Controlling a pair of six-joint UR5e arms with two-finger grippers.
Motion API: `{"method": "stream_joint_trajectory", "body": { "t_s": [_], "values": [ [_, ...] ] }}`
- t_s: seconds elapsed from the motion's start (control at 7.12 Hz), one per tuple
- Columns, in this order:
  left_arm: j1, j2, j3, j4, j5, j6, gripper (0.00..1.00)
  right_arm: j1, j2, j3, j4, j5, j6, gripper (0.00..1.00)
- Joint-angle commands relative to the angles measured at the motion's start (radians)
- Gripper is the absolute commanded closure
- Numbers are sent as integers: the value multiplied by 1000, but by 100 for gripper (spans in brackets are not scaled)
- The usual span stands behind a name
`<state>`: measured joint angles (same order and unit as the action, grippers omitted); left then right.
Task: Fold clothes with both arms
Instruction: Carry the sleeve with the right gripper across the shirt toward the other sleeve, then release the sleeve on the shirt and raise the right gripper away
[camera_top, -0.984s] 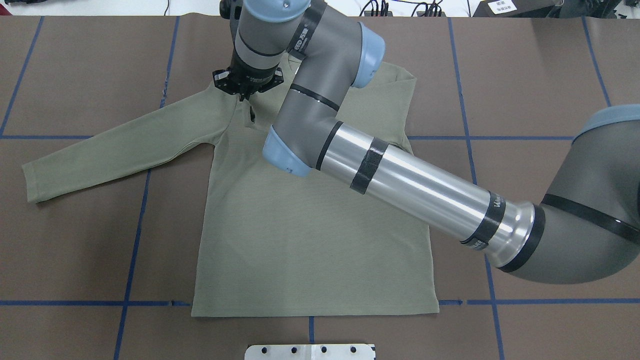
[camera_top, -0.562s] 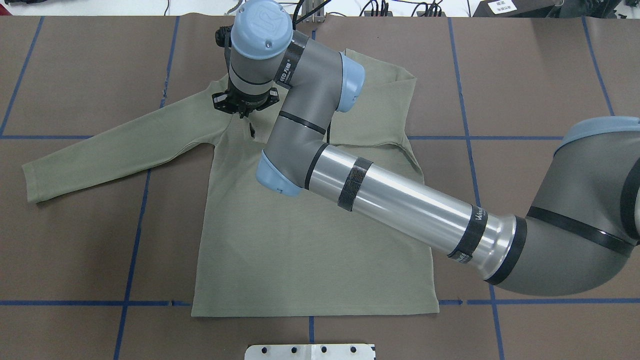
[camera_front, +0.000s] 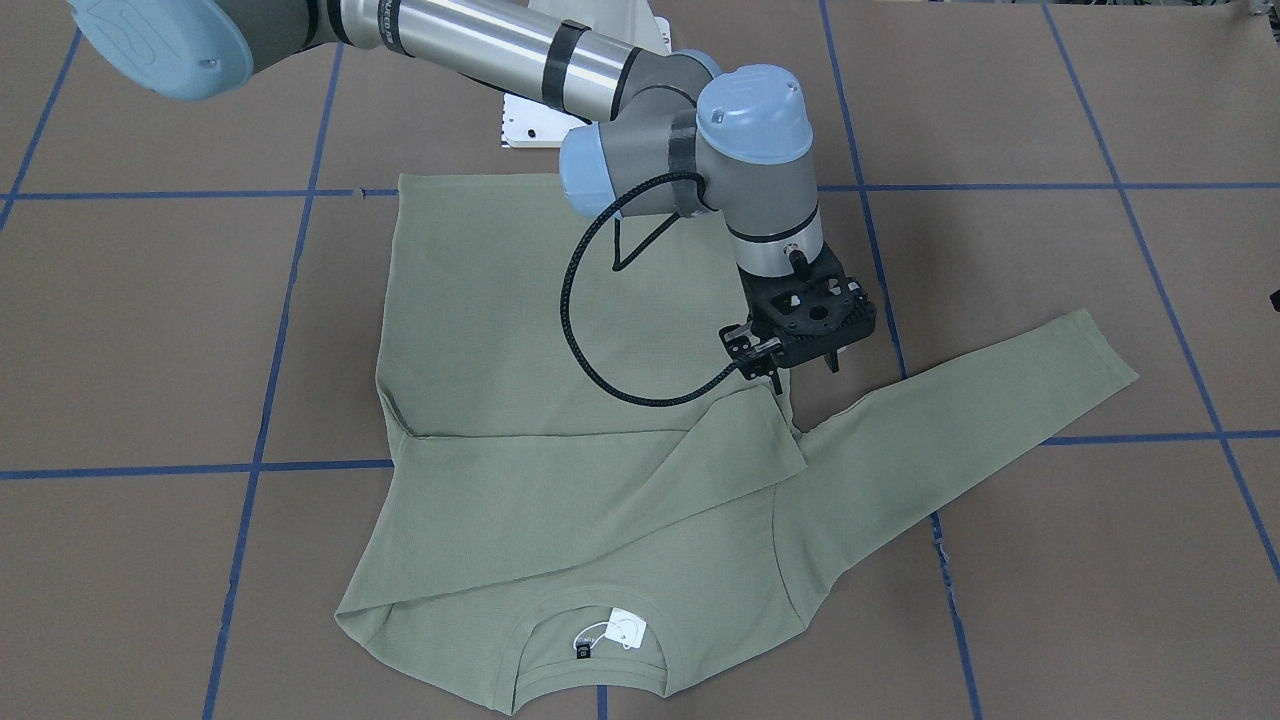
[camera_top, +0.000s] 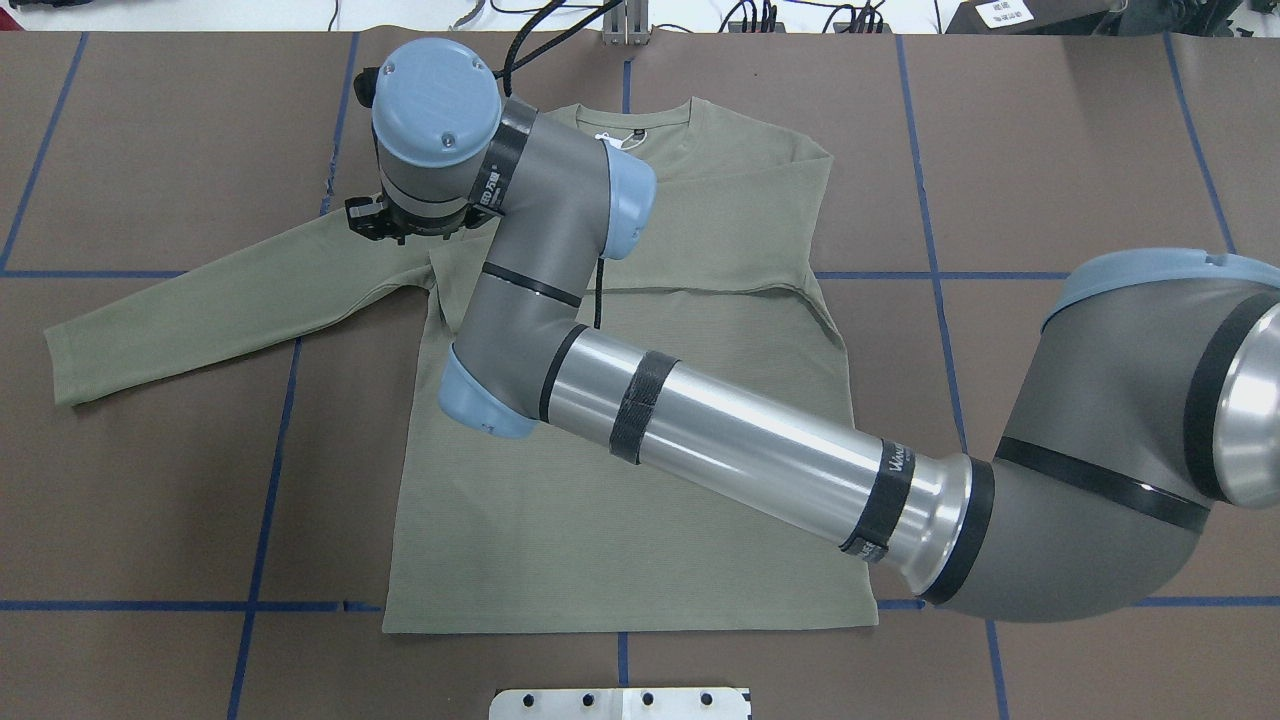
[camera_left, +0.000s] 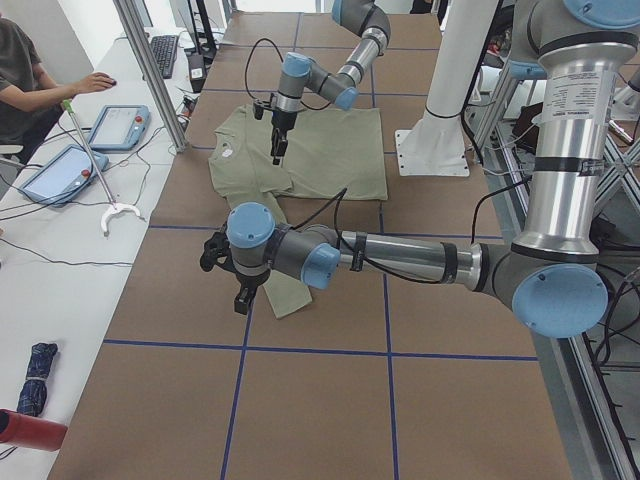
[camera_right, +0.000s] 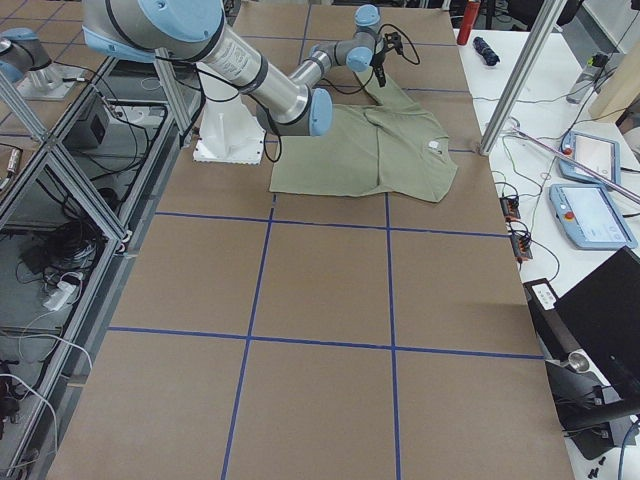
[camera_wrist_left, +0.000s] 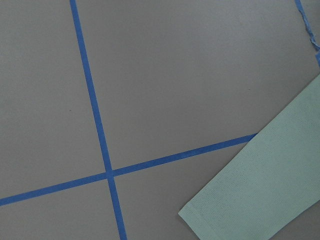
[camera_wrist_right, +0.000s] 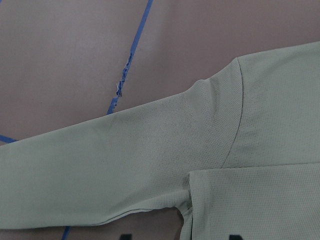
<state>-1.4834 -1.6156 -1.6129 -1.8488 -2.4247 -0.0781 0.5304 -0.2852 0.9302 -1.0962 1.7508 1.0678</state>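
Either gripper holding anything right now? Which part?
Right gripper: nothing, open above the shirt by its armpit. Left gripper: nothing, cannot tell if open or closed, seen only in the side view, near the outstretched sleeve's cuff.

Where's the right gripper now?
Front-facing view, right of centre: the right gripper is above the shirt, by the armpit of its outstretched sleeve.

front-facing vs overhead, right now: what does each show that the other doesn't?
Front-facing only: how the right end effector stands, fingertips apart and empty, by the folded sleeve's cuff. Overhead only: the whole hem of the shirt; in front-facing the right arm covers part. Both: the shirt lying flat, one sleeve folded across the chest, the other sleeve stretched out.
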Motion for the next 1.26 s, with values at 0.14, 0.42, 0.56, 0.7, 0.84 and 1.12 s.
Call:
{"method": "stream_joint_trajectory", "body": {
  "t_s": [0.14, 0.42, 0.56, 0.7, 0.84, 1.12],
  "values": [
    [9, -6, 1, -15, 56, -129, 0, 49, -9, 51, -127, 45, 83, 1],
    [136, 29, -1, -243, 117, -486, 0, 153, -156, 299, -371, 189, 64, 0],
    [225, 36, -11, -335, 184, -693, 0, 219, -283, 432, -407, 264, 45, 0],
    [276, 75, -10, -440, 206, -836, 0, 296, -411, 544, -447, 344, -39, 0],
    [311, 104, -10, -508, 235, -918, 0, 363, -499, 627, -538, 384, -178, 0],
    [420, 129, 2, -543, 367, -1069, 0, 489, -602, 699, -727, 426, -462, 0]
  ]
}}
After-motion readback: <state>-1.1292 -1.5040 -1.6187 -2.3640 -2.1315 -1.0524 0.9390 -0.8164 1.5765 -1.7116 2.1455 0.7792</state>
